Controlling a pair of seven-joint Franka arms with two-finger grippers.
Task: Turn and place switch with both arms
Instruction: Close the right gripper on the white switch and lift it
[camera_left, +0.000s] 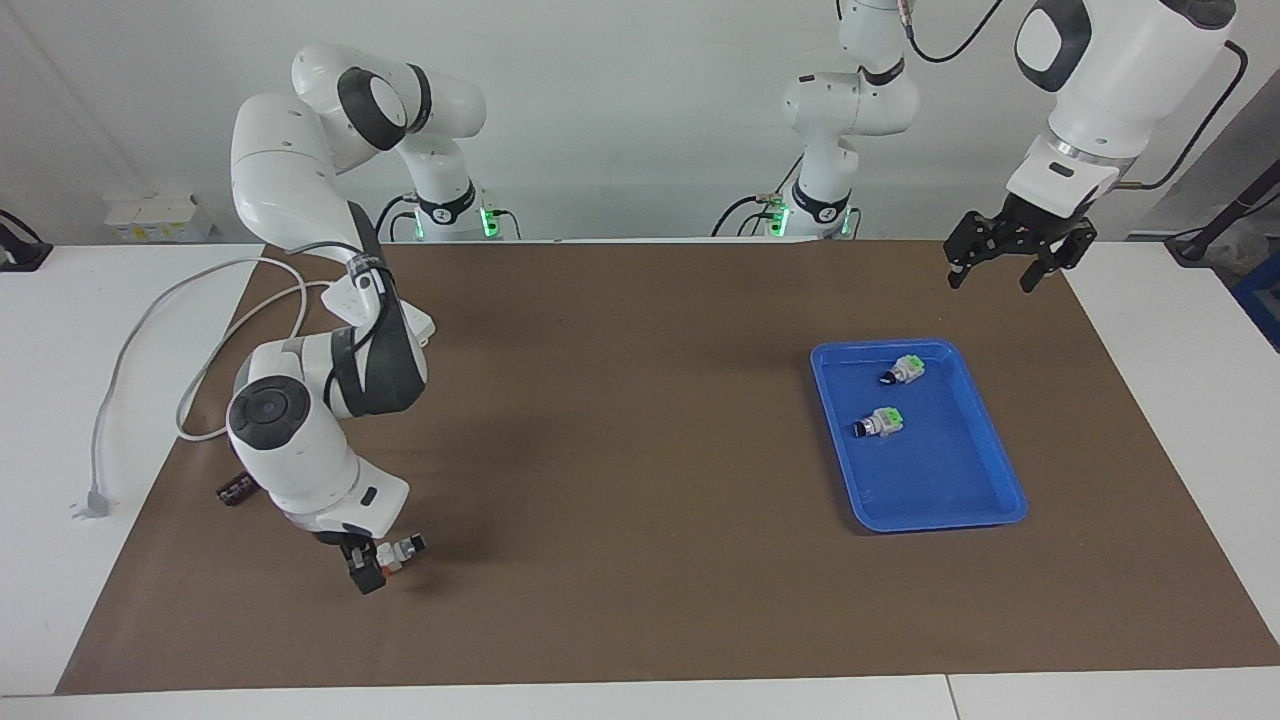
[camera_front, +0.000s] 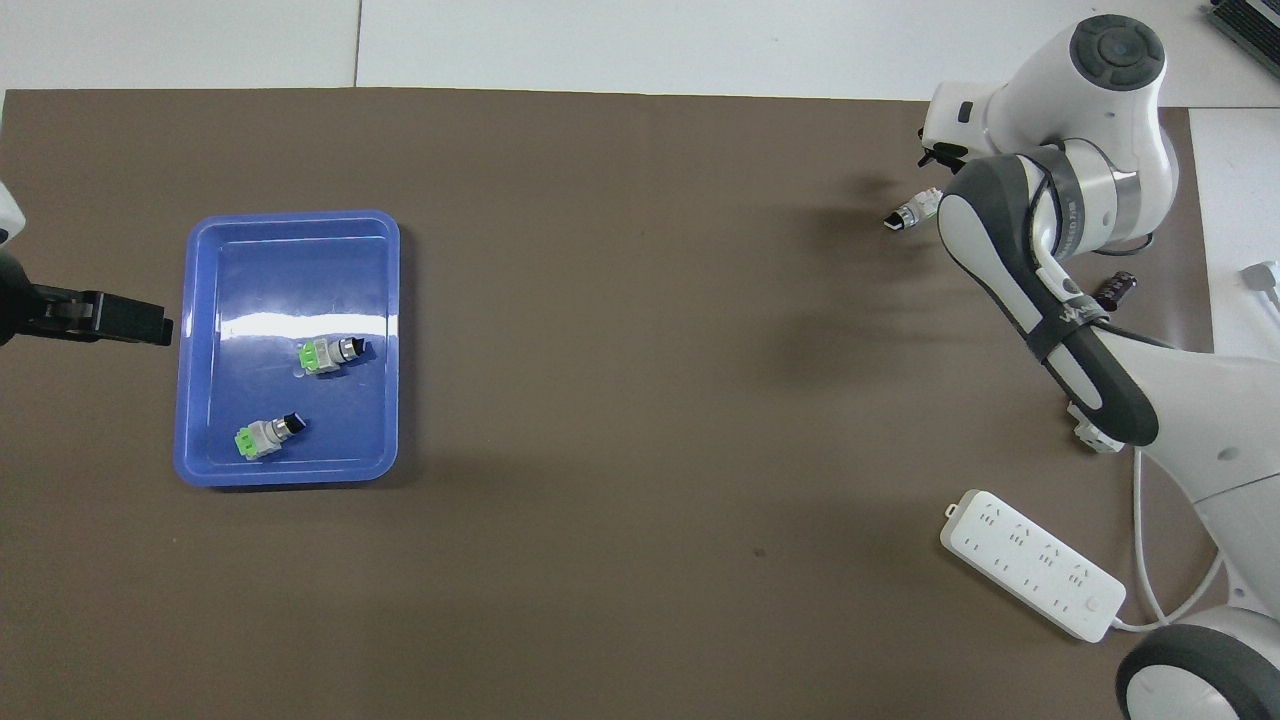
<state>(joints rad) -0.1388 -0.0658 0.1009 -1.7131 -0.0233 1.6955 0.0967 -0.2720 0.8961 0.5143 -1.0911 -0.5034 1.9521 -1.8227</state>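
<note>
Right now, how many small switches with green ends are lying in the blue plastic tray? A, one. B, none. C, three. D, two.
D: the blue plastic tray holds two small switches with green ends, one nearer to the robots and the other farther from them, lying apart on the tray's floor.

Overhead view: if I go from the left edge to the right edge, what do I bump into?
Left gripper → blue tray with two green-ended switches → switch → right arm → power strip.
</note>
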